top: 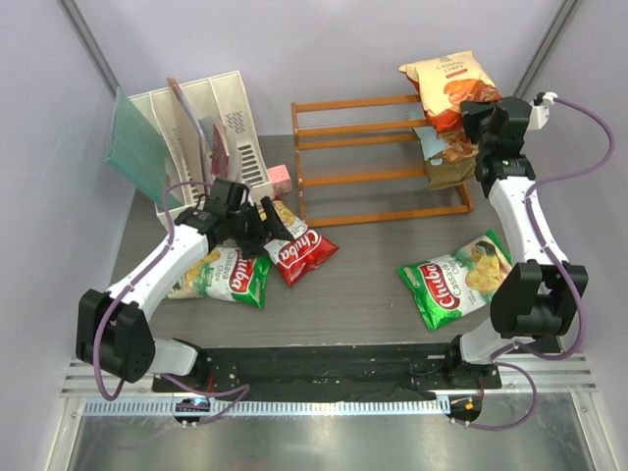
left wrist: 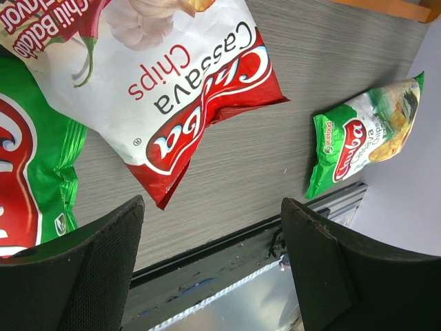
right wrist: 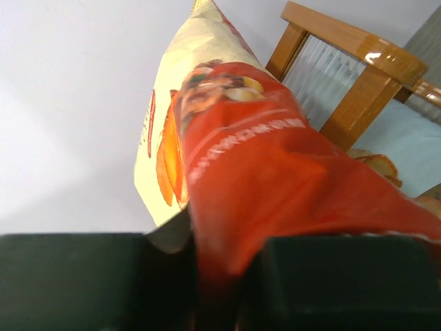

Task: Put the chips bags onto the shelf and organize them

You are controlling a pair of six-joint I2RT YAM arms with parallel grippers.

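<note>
My right gripper (top: pixel 473 118) is shut on the lower edge of a cream/orange-red chips bag (top: pixel 447 86), held up at the right end of the orange-brown wooden shelf (top: pixel 373 162). In the right wrist view the bag (right wrist: pixel 234 152) fills the frame, pinched in the gripper (right wrist: pixel 224 276), with the shelf's frame (right wrist: pixel 351 89) behind. A light-blue/brown bag (top: pixel 447 152) leans on the shelf just below. My left gripper (top: pixel 257 224) is open and empty over a red Chiba bag (top: pixel 299 253), between a green bag (top: pixel 226 277) and the shelf. The left wrist view shows the red bag (left wrist: pixel 186 89) beyond the gripper (left wrist: pixel 210 234).
A second green Chiba bag (top: pixel 456 280) lies on the table at the front right, also in the left wrist view (left wrist: pixel 365 134). A white file organizer (top: pixel 196 128) with folders stands at the back left, a pink object (top: pixel 280 179) beside it.
</note>
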